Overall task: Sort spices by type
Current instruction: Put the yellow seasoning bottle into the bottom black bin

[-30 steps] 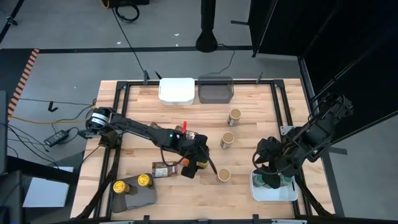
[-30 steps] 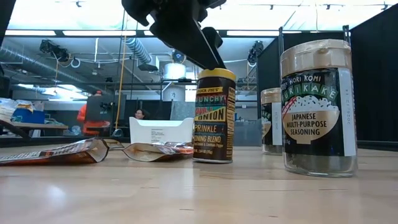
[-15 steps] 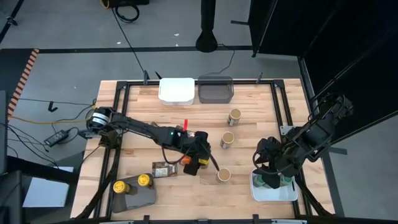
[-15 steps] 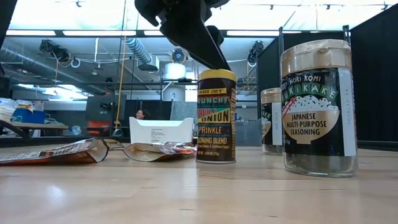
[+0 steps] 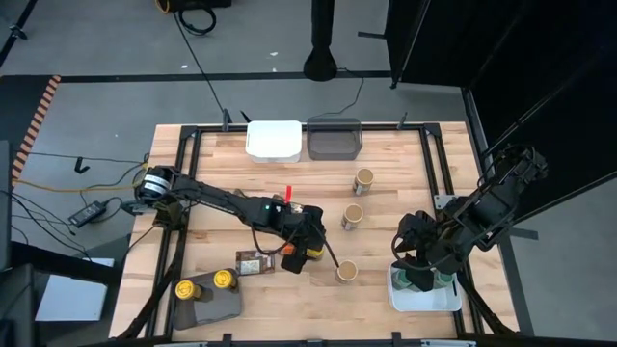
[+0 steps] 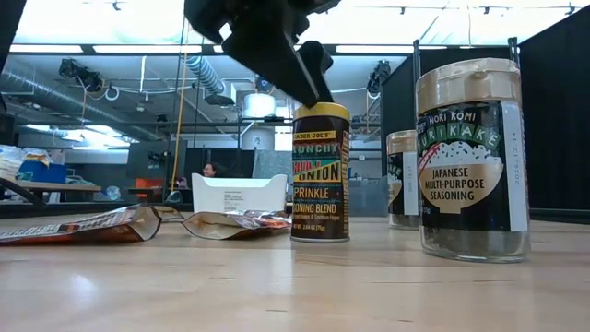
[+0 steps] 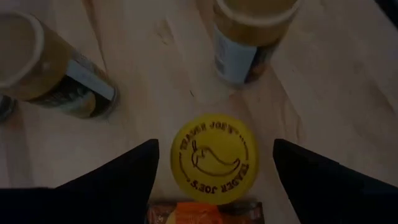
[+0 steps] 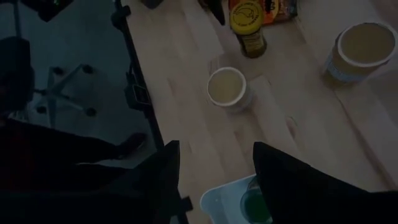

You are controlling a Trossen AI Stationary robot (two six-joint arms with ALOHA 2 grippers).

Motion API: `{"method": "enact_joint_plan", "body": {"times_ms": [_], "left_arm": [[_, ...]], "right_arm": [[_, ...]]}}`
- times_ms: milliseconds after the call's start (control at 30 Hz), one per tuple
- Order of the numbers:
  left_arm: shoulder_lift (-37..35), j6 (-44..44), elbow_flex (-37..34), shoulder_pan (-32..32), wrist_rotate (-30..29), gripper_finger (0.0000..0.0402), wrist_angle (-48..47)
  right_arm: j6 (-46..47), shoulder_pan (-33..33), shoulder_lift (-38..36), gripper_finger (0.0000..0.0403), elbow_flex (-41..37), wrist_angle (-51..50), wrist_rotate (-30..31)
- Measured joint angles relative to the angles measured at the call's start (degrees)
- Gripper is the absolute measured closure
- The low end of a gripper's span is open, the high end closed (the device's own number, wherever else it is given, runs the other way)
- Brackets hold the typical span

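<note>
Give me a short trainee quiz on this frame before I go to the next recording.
1. True or false: the left tool is shut on the round yellow-lidded spice jar.
2. How many round tan-lidded spice jars stand on the bare wooden table in the high view?
3. Where is the green-lidded jar? A: in the white plastic tray below the right tool. B: in the grey tray at the near left. C: on bare wood.

Key: 1 false, its fingers are spread on either side of the lid. 2 three. 3 A.

Grey floor (image 5: 96, 116) — ceiling striplights (image 6: 138, 48)
</note>
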Motion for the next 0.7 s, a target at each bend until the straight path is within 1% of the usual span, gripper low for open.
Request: {"method": "enact_joint_plan", "body": {"times_ms": [233,333,533,700], "left_arm": [[1.3,0.4,0.1,0.2,0.6,0.0078,-0.1],[1.6,0.4,-0.1,0.2,1.4,0.0086,-1.2],[1.5,0.4,0.0,0.2,1.6,0.0130,-0.7],[2.6,-0.1,0.0,0.3,3.8,0.0161,1.4]], "right_arm": [[0.0,0.0,0.0,0.0191,0.0,0.0,1.3],[0.0,0.0,0.0,0.0191,0.0,0.0,1.3],[0.0,0.0,0.0,0.0191,0.0,-0.1,1.3],[0.0,0.0,0.0,0.0191,0.0,-0.2,1.3]]}}
